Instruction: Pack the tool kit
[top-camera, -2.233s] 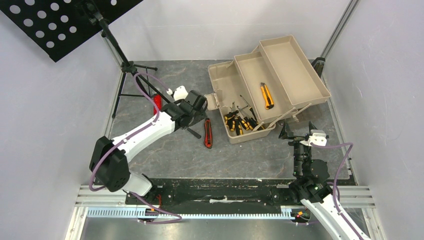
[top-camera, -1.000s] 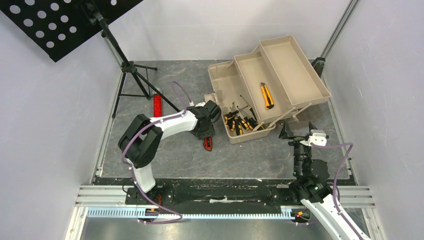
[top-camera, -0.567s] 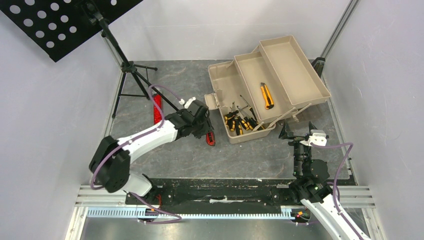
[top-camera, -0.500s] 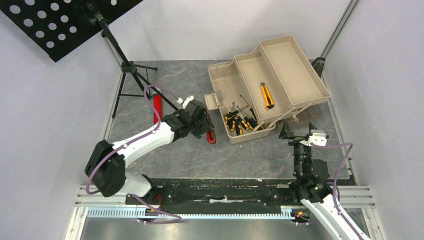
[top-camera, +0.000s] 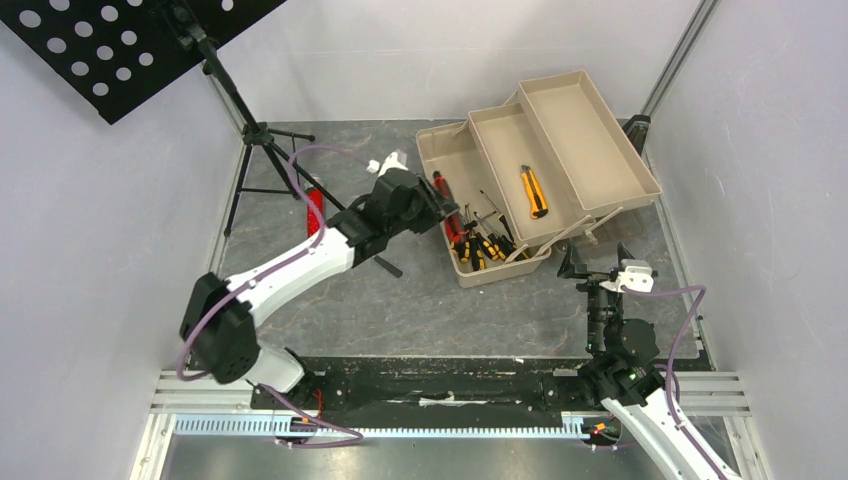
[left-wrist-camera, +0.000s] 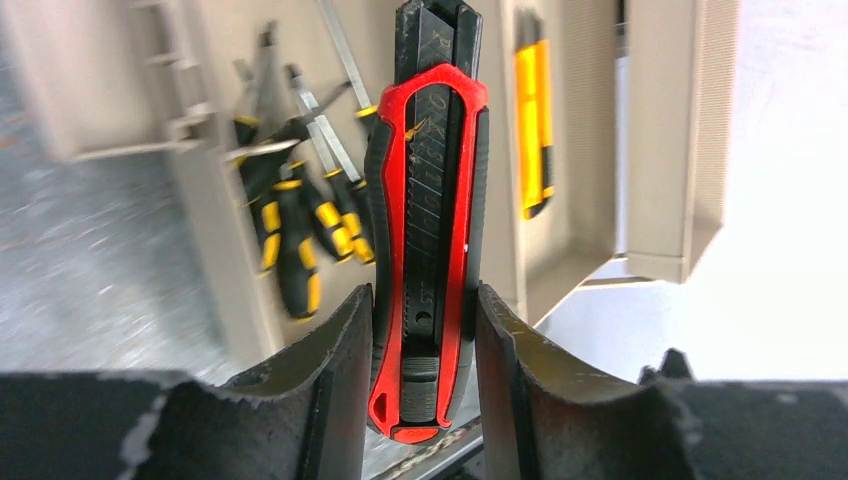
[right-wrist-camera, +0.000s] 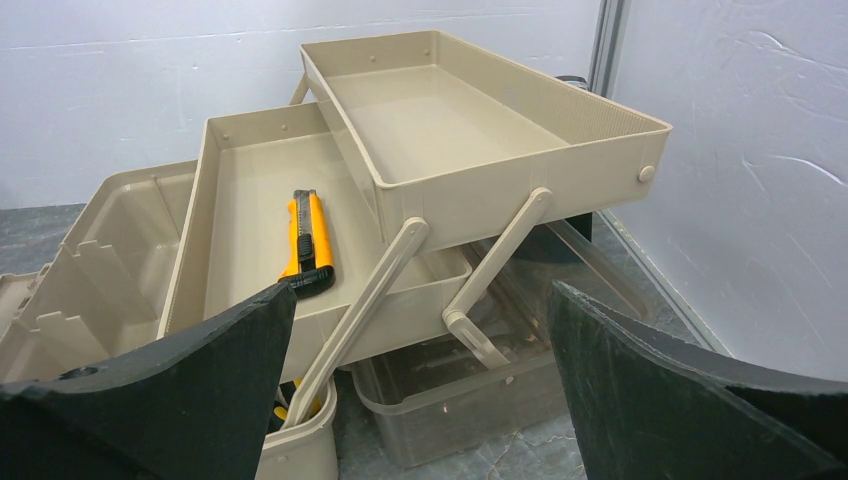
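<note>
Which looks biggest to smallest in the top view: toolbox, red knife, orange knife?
1. Toolbox, by far.
2. Red knife and orange knife: about alike; the red one is raised in the left gripper, so unranked.

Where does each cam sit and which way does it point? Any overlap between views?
Top external: fixed above and behind the robot, looking down on the table, toolbox, left hand and right hand.
Left wrist: on the left wrist, looking along its fingers, which clamp the red utility knife, toward screwdrivers in the toolbox.
Right wrist: on the right wrist, low, facing the fold-out trays side-on; its open fingers fill the bottom corners.
Shared: the orange knife in the middle tray shows in all three.
</note>
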